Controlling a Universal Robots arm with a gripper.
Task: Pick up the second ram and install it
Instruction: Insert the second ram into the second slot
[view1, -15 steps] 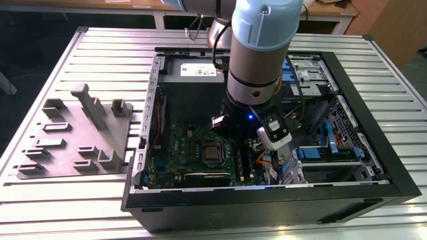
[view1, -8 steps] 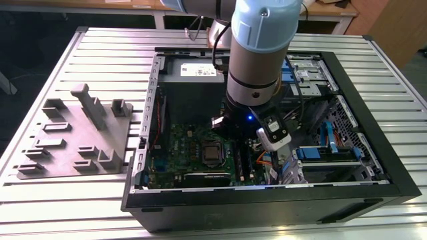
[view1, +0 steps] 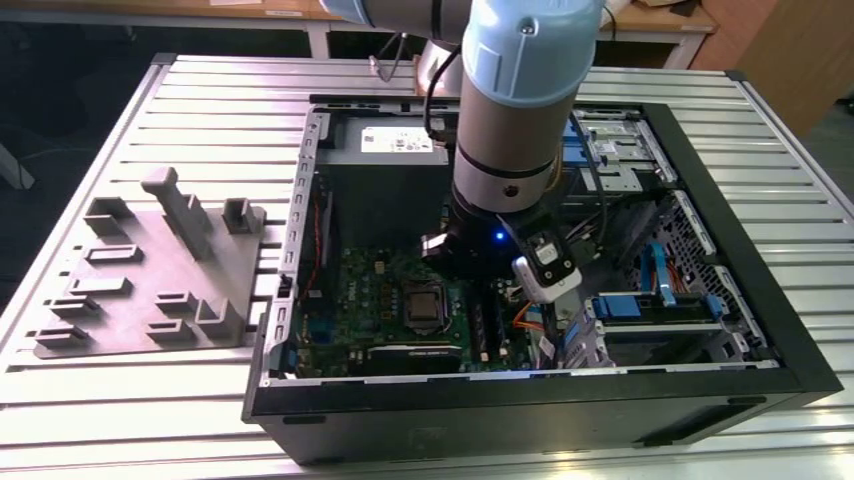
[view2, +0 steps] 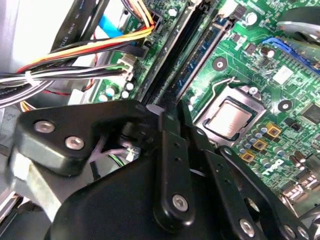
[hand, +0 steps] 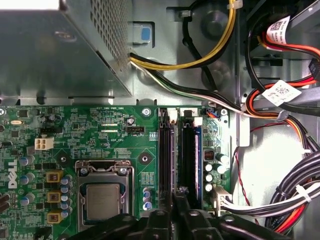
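A: The gripper (hand: 175, 200), is it clenched?
B: Yes, around the second ram (hand: 174, 150), standing in a slot of the motherboard (hand: 100, 135) near its cable-side edge

Beside the slots (hand: 177, 150), bundled cables (hand: 280, 195) crowd one flank; the processor socket (hand: 102, 192) side lies low and open.
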